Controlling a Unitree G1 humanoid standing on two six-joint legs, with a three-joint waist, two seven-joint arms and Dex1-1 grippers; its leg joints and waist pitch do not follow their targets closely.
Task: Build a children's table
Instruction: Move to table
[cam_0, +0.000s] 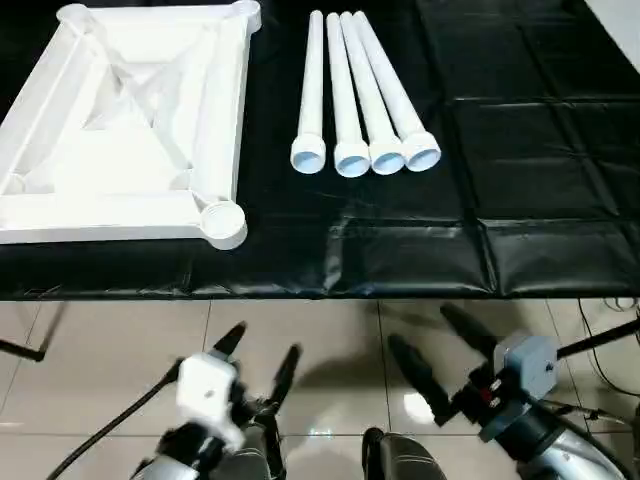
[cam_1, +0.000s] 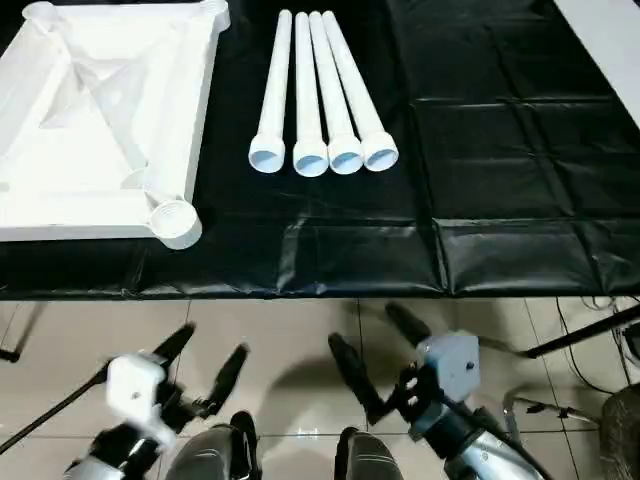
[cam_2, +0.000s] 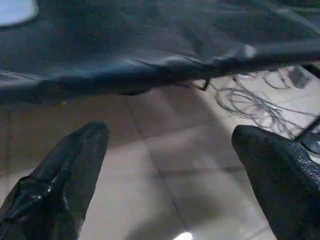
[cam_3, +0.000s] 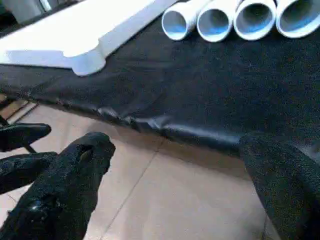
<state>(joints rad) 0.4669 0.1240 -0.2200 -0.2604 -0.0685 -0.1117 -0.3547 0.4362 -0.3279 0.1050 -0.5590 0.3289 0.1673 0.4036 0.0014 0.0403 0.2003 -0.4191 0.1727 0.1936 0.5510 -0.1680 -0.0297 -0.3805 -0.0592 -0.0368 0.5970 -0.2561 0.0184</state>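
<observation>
Nothing is assembled yet, so you are at the start: the first step is picking a leg.

Far left on the surface lies the white rectangular plastic table top (cam_0: 130, 120), ribbed underside up, with its near round corner socket (cam_0: 222, 221) close to the front edge. Just to its right, apart from it, 4 long white tapered round legs (cam_0: 362, 95) lie side by side and touching, open wide ends toward you.

Your left gripper (cam_0: 262, 358) is in front of the surface edge over the floor, fingers spread wide, empty. Your right gripper (cam_0: 438, 352) sits at the same level, also spread wide and empty.

Next move, as I judge it: reach 1 gripper over the edge to an outer leg, and close across its shaft. The legs are round and may roll when nudged.

The surface is covered by a black creased sheet (cam_0: 520, 150). Below is a beige tiled floor (cam_0: 340, 330); grey cables (cam_2: 255, 102) lie on it in the left wrist view.
</observation>
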